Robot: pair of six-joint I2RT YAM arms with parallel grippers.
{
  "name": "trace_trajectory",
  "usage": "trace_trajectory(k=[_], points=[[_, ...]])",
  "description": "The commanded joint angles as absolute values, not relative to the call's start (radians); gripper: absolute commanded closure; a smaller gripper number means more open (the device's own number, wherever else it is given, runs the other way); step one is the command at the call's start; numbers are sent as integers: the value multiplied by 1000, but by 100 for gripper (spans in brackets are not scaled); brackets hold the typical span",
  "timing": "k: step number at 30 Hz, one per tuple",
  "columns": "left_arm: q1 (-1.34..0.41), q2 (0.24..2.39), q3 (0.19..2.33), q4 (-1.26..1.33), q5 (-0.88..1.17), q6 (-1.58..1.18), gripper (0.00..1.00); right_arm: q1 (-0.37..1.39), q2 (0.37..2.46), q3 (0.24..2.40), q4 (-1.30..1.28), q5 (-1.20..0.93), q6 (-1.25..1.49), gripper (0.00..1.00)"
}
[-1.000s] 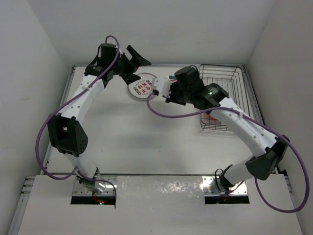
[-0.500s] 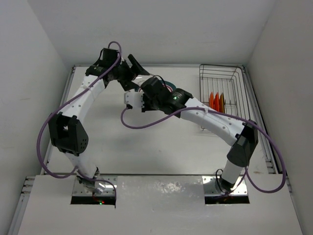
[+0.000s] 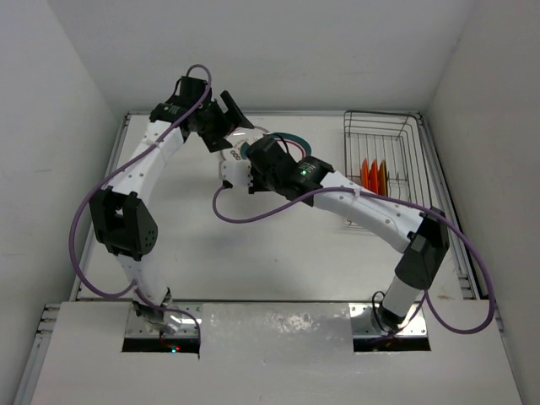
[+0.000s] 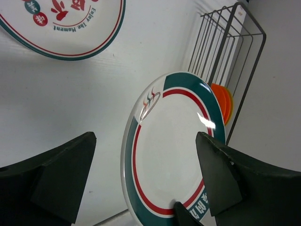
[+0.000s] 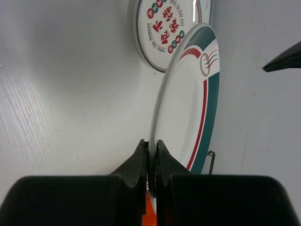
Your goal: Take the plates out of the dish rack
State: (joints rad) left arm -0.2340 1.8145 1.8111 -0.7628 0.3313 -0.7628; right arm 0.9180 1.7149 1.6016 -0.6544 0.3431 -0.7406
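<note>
A white plate with a teal rim and red ring stands on edge above the table. My right gripper is shut on its lower rim. My left gripper is open, one finger on each side of this plate, and no contact shows. A second white plate with red characters lies flat on the table behind. The dish rack stands at the right, with orange-red plates upright in it.
White walls close in the table on the left, back and right. The right arm stretches across the table's middle from the rack side. Purple cables loop off both arms.
My right arm has swung left, away from the rack, carrying the teal-rimmed plate between the left gripper's fingers. The orange-red plates in the rack are now uncovered. The left gripper shifted slightly.
</note>
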Motion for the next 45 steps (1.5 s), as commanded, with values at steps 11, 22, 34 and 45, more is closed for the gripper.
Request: trace_trajectory(k=[11,22,34,45], points=[[-241,1827,1767,-670,456,-767,100,916,1707,1658,-344,307,-545,100],[-127,1883,1729,-391,203,-850,100,695,1545,1533,-484,233,123,1],[-67,2193,1885,-218,226,-893,100,549,1224,1554,-875,468,265,1],[-155,2265,1991,-463,128,-770,0,177,1382,1634,-1160,187,339,1]])
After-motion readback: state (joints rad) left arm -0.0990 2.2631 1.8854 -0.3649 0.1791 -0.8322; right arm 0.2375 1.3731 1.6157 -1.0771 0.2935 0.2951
